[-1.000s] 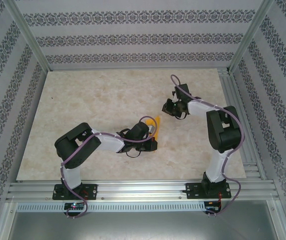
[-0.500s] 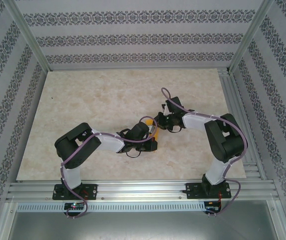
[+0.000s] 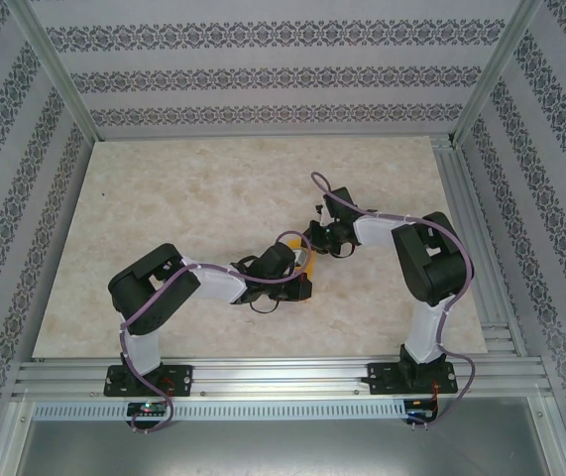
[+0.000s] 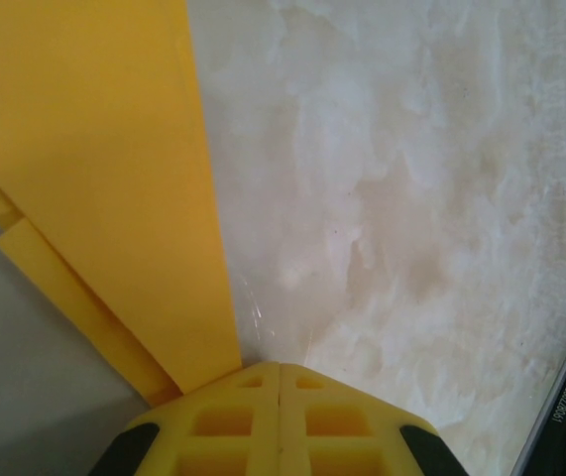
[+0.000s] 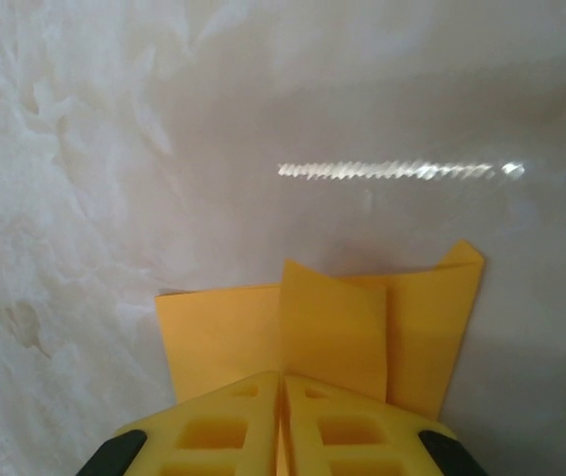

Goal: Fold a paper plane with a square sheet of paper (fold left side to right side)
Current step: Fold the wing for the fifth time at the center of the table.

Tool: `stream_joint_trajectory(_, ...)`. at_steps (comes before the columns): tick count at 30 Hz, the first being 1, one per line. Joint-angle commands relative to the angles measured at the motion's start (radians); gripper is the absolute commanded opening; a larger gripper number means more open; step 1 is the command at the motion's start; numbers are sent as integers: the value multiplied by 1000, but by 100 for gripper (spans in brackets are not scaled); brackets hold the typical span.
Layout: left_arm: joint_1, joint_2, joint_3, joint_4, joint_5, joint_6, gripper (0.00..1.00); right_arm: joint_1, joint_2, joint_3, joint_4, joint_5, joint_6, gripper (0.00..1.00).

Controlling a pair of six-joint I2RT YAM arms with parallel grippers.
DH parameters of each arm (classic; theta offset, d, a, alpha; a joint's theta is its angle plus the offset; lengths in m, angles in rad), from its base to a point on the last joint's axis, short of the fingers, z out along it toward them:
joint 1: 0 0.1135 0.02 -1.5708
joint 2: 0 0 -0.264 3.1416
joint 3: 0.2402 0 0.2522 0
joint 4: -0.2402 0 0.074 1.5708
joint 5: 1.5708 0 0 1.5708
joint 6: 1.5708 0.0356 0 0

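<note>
The left gripper (image 4: 281, 372) has its jaws fully closed, and the paper (image 4: 94, 178) runs straight out of their tips, so it is judged to be pinched there. The right gripper (image 5: 283, 377) also has its jaws drawn together. The folded paper reaches up to their tips, with a raised crease in line with the seam between them, but it cannot be told whether a layer is caught. In the top view the two grippers meet nose to nose near the middle of the worktop (image 3: 183, 198), slightly right of centre, with a small sliver of orange-yellow paper showing between them. It cannot be told whether the paper rests flat on the worktop or is lifted off it. The paper is no longer a flat square. The left wrist view shows one long straight folded edge, with narrower layers stepping out beneath it on the left. The right wrist view shows a broad band with an overlapping centre flap and an angled corner rising at the right. Several folds are therefore judged complete, including the side-to-side fold. A finished pointed dart is not evident. The remaining work is judged to be the final creases, pressing them down, and release.
</note>
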Motion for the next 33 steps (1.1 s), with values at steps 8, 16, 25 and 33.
stream_joint_trajectory(8, -41, 39, -47, -103, 40, -12, 5, -85, 91, 100, 51, 121, -76, 11)
stream_joint_trajectory(16, -41, 37, -46, -106, 40, -10, 5, -115, 104, 134, 41, 103, -87, 11)
stream_joint_trajectory(25, -42, 30, -48, -108, 40, -9, 5, -144, 117, 161, 17, 100, -70, 12)
stream_joint_trajectory(33, -44, 27, -47, -111, 36, -7, 5, -164, 56, 148, 5, 85, -61, 12)
